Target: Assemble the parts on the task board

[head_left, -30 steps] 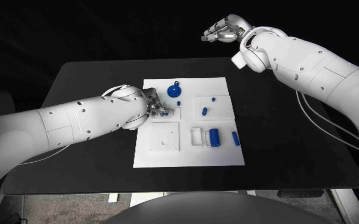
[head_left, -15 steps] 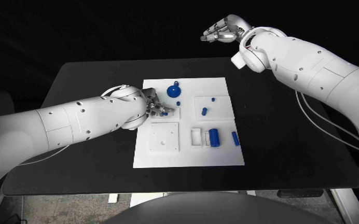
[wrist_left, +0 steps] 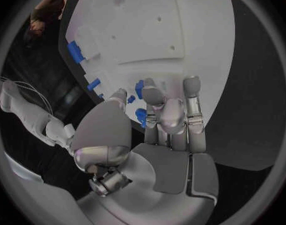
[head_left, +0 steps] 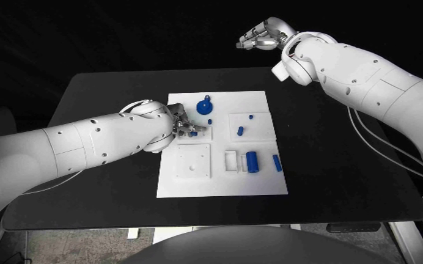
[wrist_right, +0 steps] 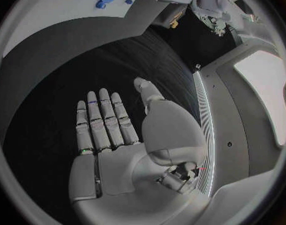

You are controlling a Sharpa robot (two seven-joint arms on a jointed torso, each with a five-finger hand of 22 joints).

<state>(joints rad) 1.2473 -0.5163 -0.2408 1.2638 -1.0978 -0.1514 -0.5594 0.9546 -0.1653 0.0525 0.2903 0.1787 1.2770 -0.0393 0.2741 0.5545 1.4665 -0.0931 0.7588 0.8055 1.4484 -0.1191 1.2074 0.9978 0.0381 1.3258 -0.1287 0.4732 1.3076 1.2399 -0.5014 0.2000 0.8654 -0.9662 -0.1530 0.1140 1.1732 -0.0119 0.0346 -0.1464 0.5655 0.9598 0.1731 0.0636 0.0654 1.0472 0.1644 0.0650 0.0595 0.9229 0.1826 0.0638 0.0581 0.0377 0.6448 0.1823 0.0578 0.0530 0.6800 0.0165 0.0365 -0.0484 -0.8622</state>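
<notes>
We take the task board (head_left: 222, 181) as landmark, a white plate mid-table (head_left: 106, 93). Both arms are the biggest things here. Our left arm reaches in to the board's left edge, and the left hand (head_left: 183, 127) sits over the board's left-middle area, just beyond the square recess plate (head_left: 194, 161). Our right arm is lifted well clear of the board, beyond its far right corner; the right hand (head_left: 258, 38) is up there, and the wrist view shows it (wrist_right: 115, 135) flat, fingers straight and holding nothing, so released.

Left hand: the wrist view has its fingers (wrist_left: 170, 112) curled down toward the board w/ a small blue part (wrist_left: 140, 116) right at the tips. Looks like a pinch on it, but contact is partly hidden, so we can't tell for sure whether it's grasped or just touched.

Other parts on the board: the blue round knob piece (head_left: 205, 106) near the far end, the blue cylinder (head_left: 253, 161) in the near right area, a slim blue bar (head_left: 277, 163) beside it toward the right edge, a short blue pin (head_left: 241, 131) in the mid-right tray.

Step in hand, our guess: picking or seating that small part by the left fingertips. To do it well: keep the fingertips low and square to the board, close slowly so the part doesn't skid, check it's upright before pressing, keep the right hand parked away.
</notes>
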